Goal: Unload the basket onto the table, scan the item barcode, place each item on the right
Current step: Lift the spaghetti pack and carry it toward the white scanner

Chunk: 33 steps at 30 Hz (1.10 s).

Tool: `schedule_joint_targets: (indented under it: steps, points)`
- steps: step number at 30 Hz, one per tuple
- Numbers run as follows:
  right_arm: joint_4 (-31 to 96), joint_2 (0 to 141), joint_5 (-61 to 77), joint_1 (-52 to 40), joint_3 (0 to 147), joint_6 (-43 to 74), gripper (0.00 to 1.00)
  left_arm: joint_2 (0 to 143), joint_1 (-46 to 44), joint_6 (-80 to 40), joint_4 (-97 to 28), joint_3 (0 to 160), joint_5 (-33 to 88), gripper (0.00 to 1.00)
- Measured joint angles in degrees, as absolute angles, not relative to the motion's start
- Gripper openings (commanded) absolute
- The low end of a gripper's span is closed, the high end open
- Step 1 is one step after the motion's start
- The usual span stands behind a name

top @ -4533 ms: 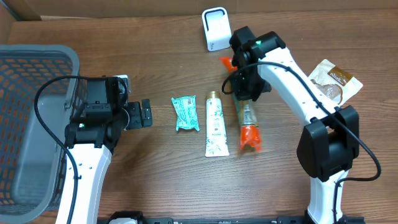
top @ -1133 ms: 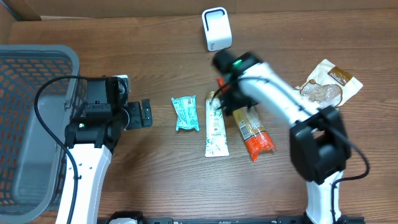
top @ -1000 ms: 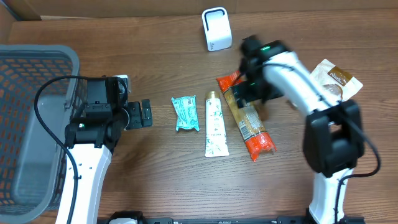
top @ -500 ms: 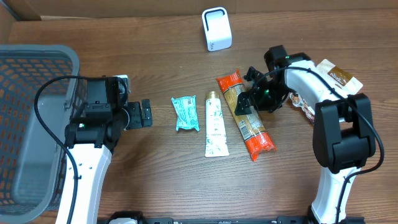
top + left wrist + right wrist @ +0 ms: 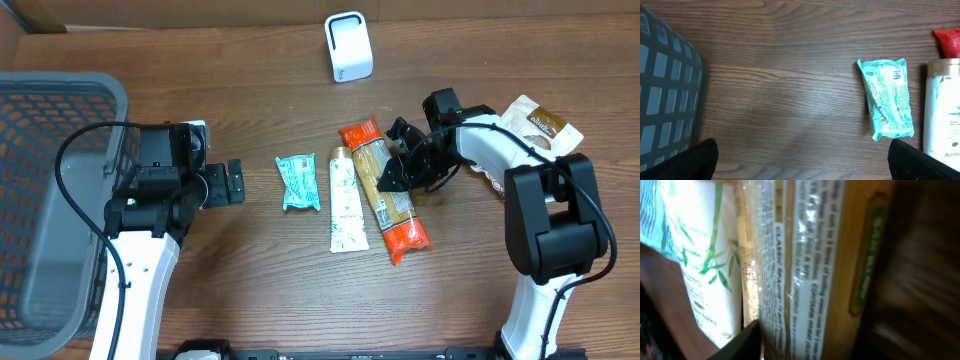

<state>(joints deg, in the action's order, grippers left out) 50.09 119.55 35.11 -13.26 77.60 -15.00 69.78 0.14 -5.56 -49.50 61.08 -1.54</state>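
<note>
- Although set right against the pasta pack [image 5: 392, 210], touching its right edge, right end effector [image 5: 393, 160] not clenched: partly open; whether closing or still, cannot tell from the overhead view, nor from the very close right wrist view.
- Pasta pack flat on the desk [image 5: 250, 90], just beside the cream tube [image 5: 346, 205], well apart from the white scanner [image 5: 348, 47] at the far side.
- Left end effector [image 5: 234, 183] released, fingers wide, nothing between, near the basket [image 5: 40, 200].
- Probably light but long; film wrapper likely slippery; dry sticks inside stiff yet brittle, so easy to snap under a hard squeeze or a bend.
- Best to take hold across the narrow width near the middle, for balance; better to avoid the orange ends, probably soft; better to leave the printed side uncovered for the scanner.
</note>
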Motion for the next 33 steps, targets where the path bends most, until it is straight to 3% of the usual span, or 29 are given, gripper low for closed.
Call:
schedule_joint_targets:
  steps: [8,17,27,33]
  points:
    - [52.4,120.2,41.3,-13.2,77.3,-14.7,0.04,69.8,0.1,-5.6,-49.5,61.1,-1.5,1.00]
    - [62.8,121.5,45.4,-12.9,81.0,-15.2,0.04,69.8,0.1,-5.6,-49.5,61.1,-1.5,1.00]
    - [72.7,121.0,49.6,-11.2,100.0,-14.5,0.04,69.8,0.1,-5.6,-49.5,61.1,-1.5,1.00]
    - [63.5,116.4,55.0,-9.8,104.6,-9.2,0.04,69.8,0.1,-5.6,-49.5,61.1,-1.5,1.00]
